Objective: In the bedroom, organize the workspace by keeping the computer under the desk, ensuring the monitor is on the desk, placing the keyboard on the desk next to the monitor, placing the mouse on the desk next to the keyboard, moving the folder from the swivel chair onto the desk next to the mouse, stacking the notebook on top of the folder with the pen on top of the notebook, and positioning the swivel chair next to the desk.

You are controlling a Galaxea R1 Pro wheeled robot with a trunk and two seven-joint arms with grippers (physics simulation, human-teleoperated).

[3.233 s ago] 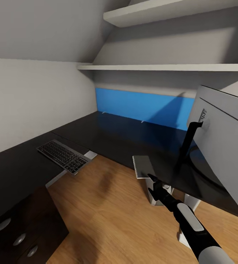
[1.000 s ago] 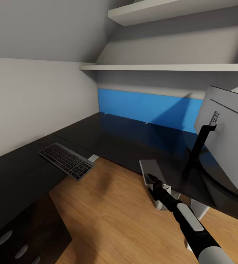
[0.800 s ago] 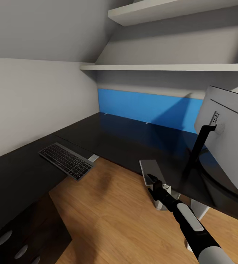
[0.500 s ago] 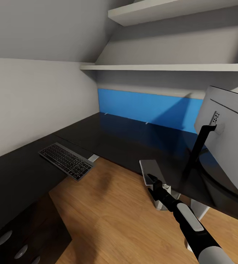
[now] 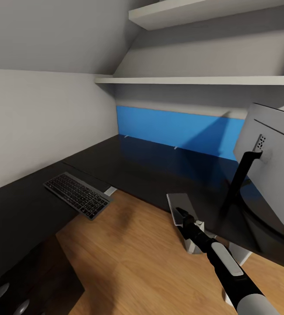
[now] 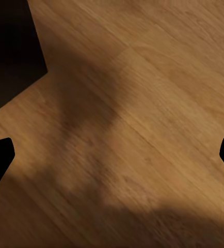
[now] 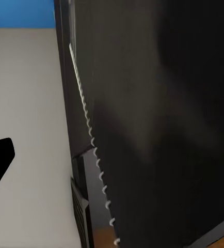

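Keyboard (image 5: 77, 195) overhanging black desk (image 5: 159, 170) edge, monitor (image 5: 271, 175) rightward, right gripper (image 5: 180, 214) near grey notebook (image 5: 181, 205), grip unclear

Light wood floor (image 5: 129, 262), shadowed in patches. Pale grey wall (image 5: 37, 118) at left under a sloped ceiling (image 5: 50, 30). Two white shelves (image 5: 194, 80) across the far wall, a bright blue panel (image 5: 177, 129) beneath. Dark drawer unit (image 5: 32, 284) with round knobs at lower left.
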